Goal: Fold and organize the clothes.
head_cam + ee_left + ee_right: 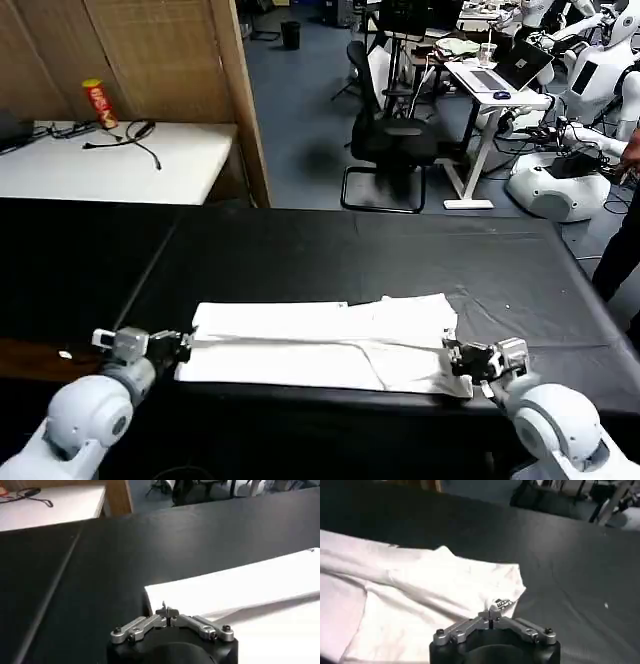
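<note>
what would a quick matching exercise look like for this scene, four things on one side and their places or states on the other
Things:
1. T-shirt
2. left tool
3. right tool
4. red can

Places or states:
A. standing on the white table at the back
B. shut at the shirt's end on the robot's right
C. folded into a long strip on the black table
D. shut at the shirt's end on the robot's left

Pairs: 1-C, 2-D, 3-B, 4-A
</note>
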Controlling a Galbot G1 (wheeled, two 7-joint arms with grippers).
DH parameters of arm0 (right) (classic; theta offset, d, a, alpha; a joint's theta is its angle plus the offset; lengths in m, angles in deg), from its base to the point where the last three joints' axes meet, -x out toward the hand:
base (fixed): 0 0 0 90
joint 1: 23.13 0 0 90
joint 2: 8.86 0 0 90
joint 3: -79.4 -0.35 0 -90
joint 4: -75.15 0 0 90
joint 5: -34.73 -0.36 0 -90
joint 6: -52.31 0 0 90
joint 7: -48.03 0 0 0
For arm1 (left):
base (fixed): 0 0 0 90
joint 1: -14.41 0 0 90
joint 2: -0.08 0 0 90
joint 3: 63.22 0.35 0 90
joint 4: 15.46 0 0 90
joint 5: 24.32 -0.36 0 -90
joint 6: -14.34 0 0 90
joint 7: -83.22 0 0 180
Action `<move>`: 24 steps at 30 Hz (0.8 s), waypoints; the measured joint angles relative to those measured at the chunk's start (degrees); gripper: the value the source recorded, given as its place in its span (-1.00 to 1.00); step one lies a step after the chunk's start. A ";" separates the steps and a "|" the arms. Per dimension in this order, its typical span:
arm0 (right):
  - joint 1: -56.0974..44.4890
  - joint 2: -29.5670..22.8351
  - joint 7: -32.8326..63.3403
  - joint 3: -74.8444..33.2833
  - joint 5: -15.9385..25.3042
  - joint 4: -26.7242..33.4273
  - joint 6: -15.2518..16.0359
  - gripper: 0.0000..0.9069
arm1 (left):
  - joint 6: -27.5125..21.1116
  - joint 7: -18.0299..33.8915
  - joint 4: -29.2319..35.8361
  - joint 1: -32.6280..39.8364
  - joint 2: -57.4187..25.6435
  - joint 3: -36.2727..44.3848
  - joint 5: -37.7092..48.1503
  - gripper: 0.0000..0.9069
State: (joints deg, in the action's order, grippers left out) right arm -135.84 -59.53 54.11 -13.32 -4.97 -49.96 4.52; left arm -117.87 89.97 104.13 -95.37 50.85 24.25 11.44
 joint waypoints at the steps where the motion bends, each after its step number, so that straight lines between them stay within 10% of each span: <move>1: -0.14 -0.12 -0.01 -0.82 -0.53 -0.86 -0.01 0.94 | 0.00 0.01 0.51 -0.26 0.20 -0.38 0.12 0.94; 20: 15.07 -8.80 1.45 3.64 3.89 15.93 -9.80 0.94 | 5.99 -0.09 -12.40 11.44 8.05 2.19 5.30 0.94; 24: 16.80 -10.33 1.29 4.52 4.49 19.83 -10.18 0.74 | 6.66 -1.12 -15.01 11.96 8.79 2.29 6.00 0.66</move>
State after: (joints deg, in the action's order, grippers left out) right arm -119.04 -69.86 55.40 -8.80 -0.48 -30.13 -5.66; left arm -111.21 88.86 89.12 -83.41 59.64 26.54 17.45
